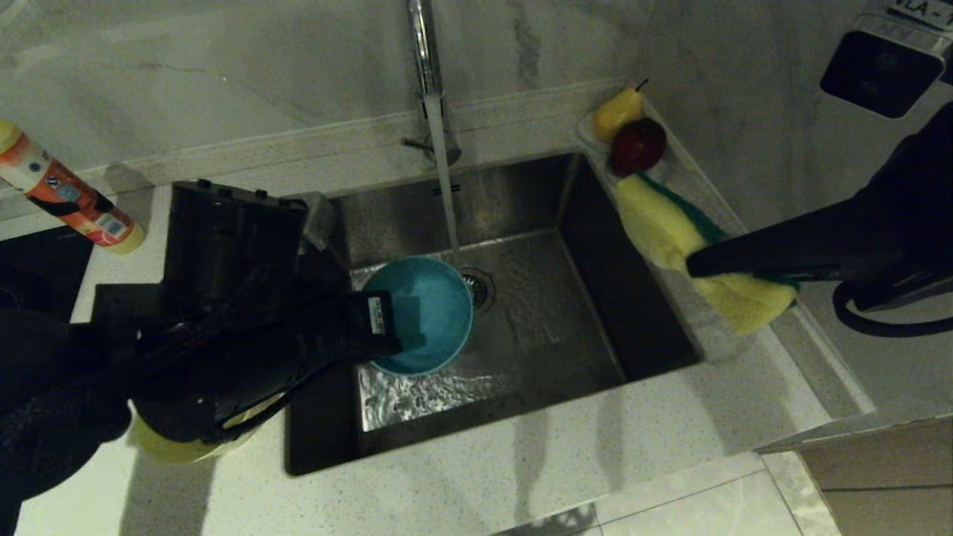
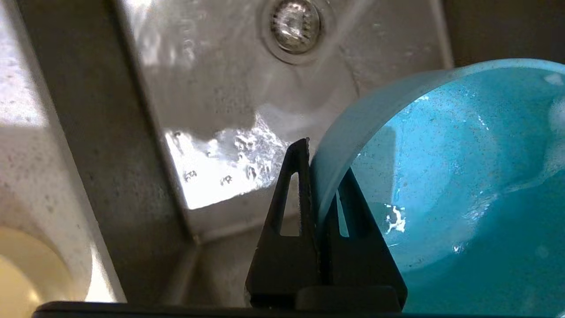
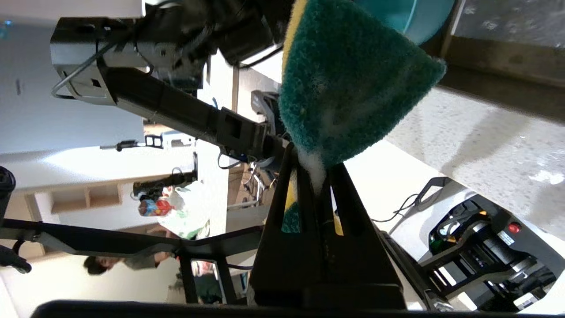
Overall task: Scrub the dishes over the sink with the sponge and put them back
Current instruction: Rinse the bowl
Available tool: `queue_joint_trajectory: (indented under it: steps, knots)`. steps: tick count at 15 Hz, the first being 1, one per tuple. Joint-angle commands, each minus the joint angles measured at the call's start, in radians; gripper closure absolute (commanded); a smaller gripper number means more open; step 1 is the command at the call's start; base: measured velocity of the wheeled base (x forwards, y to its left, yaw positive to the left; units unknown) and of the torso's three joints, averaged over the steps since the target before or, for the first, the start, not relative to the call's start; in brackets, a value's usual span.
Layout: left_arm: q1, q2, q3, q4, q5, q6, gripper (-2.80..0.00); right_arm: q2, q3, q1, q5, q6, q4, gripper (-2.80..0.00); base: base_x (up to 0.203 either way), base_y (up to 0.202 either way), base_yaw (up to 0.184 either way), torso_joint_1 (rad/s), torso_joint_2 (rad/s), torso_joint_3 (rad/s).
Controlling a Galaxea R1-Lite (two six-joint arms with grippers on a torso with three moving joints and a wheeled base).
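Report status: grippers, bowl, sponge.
Left gripper shut on blue bowl rim, over sink. Right gripper shut on sponge, over right counter. Tap running; nothing between.

Sink half open, flanks crowded

The left gripper [image 1: 387, 327] pinches the blue bowl [image 1: 428, 313] by its rim over the left half of the sink [image 1: 566, 327], blocking that side; the tap [image 1: 426, 67] and its stream come down just behind the bowl, near the drain [image 1: 479, 286]. The basin's right half and front floor lie free. Above the right rim, the right gripper [image 1: 696, 262] grips the sponge [image 1: 670, 238], barring that approach. A fruit dish [image 1: 633, 138] fills the back right corner; a bottle [image 1: 63, 193] lies on the table far left; a yellow bowl [image 1: 175, 447] sits under the left arm.
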Motion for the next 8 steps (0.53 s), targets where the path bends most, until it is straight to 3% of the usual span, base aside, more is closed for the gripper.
queue_joint_trajectory:
  steps: [1, 8]
  knots:
    - [0.036, 0.112, -0.054, 0.003, 0.001, -0.025, 0.0, -0.009, 0.029, -0.021, 0.014, 0.0, 0.002, 0.0, 0.0, 0.0, 0.0, 0.0, 0.0, 0.0]
    - [0.117, 0.261, -0.192, 0.002, 0.0, -0.115, 0.0, -0.002, 0.079, -0.033, 0.034, 0.004, -0.074, 0.0, 0.0, 0.0, 0.0, 0.0, 0.0, 0.0]
